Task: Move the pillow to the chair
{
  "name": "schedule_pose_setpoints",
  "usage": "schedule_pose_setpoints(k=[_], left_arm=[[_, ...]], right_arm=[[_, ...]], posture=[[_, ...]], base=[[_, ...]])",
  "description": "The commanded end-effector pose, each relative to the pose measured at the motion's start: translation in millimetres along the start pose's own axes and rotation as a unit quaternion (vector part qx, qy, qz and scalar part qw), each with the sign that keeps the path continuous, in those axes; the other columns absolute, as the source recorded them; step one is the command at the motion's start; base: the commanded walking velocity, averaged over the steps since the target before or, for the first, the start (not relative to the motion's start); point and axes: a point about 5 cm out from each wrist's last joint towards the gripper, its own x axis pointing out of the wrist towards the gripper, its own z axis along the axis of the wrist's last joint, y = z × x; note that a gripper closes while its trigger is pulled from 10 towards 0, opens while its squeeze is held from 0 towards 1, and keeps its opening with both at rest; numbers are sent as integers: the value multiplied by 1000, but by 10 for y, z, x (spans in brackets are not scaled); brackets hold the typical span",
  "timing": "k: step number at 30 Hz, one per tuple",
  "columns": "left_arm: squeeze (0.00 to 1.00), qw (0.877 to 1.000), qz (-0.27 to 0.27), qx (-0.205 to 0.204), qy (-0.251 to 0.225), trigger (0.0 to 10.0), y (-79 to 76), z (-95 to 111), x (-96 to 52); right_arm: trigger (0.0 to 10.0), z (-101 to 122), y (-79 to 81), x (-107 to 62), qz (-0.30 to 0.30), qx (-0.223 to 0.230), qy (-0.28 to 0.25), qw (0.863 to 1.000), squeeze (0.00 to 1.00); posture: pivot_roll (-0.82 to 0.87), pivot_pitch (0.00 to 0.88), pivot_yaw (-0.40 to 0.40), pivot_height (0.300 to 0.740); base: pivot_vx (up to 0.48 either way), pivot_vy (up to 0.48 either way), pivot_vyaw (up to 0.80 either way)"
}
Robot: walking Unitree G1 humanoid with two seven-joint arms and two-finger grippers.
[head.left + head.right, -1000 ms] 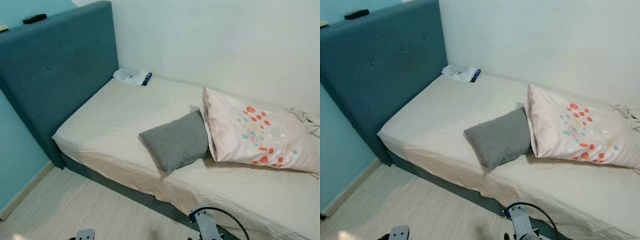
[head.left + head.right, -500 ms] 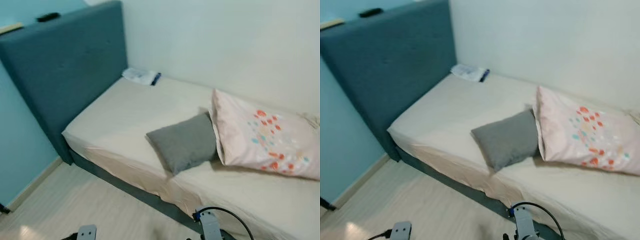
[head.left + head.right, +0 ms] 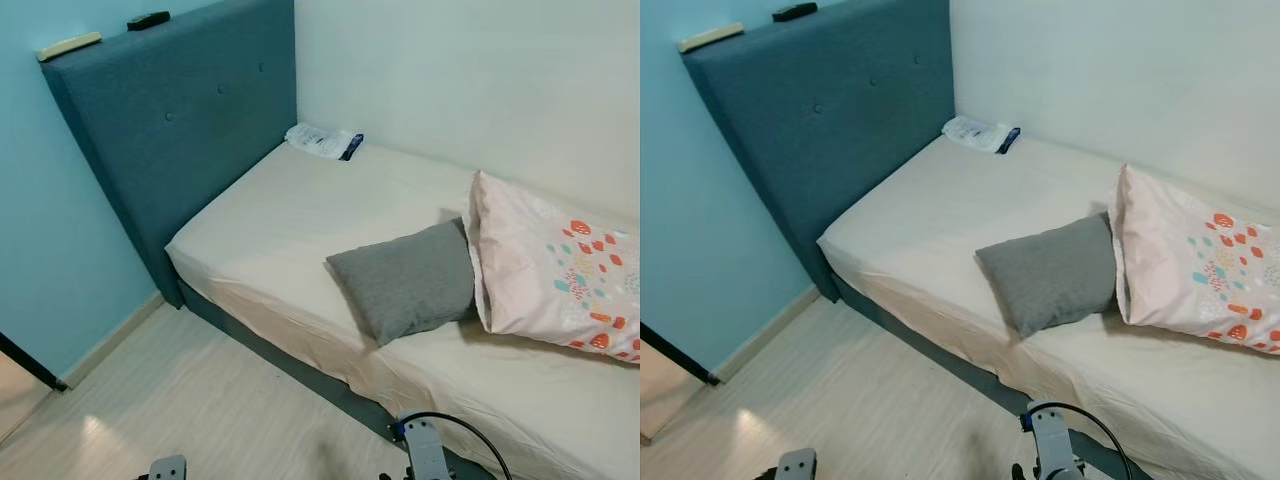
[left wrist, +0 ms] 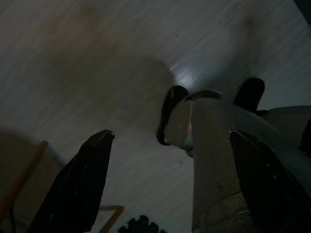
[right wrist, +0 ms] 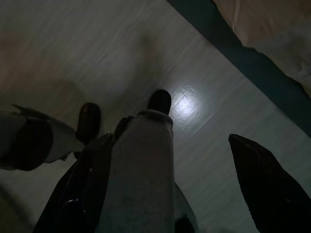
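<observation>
A small grey pillow [image 3: 405, 280] lies near the front edge of the bed [image 3: 290, 215], leaning against a larger pink pillow [image 3: 555, 270] printed with red and teal shapes. Both arms hang low by the bed's side, their silver ends at the left [image 3: 168, 468] and right [image 3: 425, 455] of the picture's bottom edge. In the dark wrist views the left gripper [image 4: 170, 160] and the right gripper [image 5: 170, 179] are open above the pale floor, nothing between their fingers, with my own legs and feet below them.
A teal upholstered headboard [image 3: 170, 130] carries a black remote [image 3: 148, 19] and a pale flat object [image 3: 68, 46] on its top. A white packet [image 3: 322, 140] lies at the bed's far corner by the wall. Pale wood floor [image 3: 200, 400] stretches before the bed; a dark strip [image 3: 30, 362] crosses the floor at the left.
The camera has swung to the left, so the bed and pillows sit further right in the picture. The pillows lie as before and both arms still hang.
</observation>
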Motion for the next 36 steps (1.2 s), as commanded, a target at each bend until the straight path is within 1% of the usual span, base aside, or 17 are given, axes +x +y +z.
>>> schedule_pose_setpoints(k=[1,3,11,17,30,32,36], left_arm=[[0,1000,4,-8,15,10000,42,-68,-14],[0,1000,0,-6,19,10000,30,-71,-12],[0,1000,-5,-10,19,10000,-12,-55,-4],[0,999,-13,-25,21,10000,-27,-69,-5],[0,999,-13,-29,23,10000,-23,-79,-7],[0,999,-14,-35,22,10000,-24,-78,-7],[0,999,-15,-34,22,10000,-39,-78,-5]], right_arm=[[10000,-57,14,-4,3,-6,8,1000,0],[10000,-41,-11,-7,0,-2,4,1000,0],[10000,-27,-12,-5,1,-1,2,1000,0],[10000,-37,0,-5,4,-1,4,1000,0],[10000,-35,11,-3,5,-3,5,1000,0],[10000,-32,17,-1,6,-3,5,1000,0],[10000,-30,14,-2,6,-3,5,1000,0]], posture=[[-12,107,-21,740],[-19,105,-19,740],[-20,101,-24,740],[-17,100,-27,740],[-19,97,-33,740],[-20,95,-33,740],[-23,97,-32,740]], base=[[0,0,0],[0,-296,0],[0,-306,0],[0,-442,0],[0,-425,0],[0,0,0],[0,0,0]])
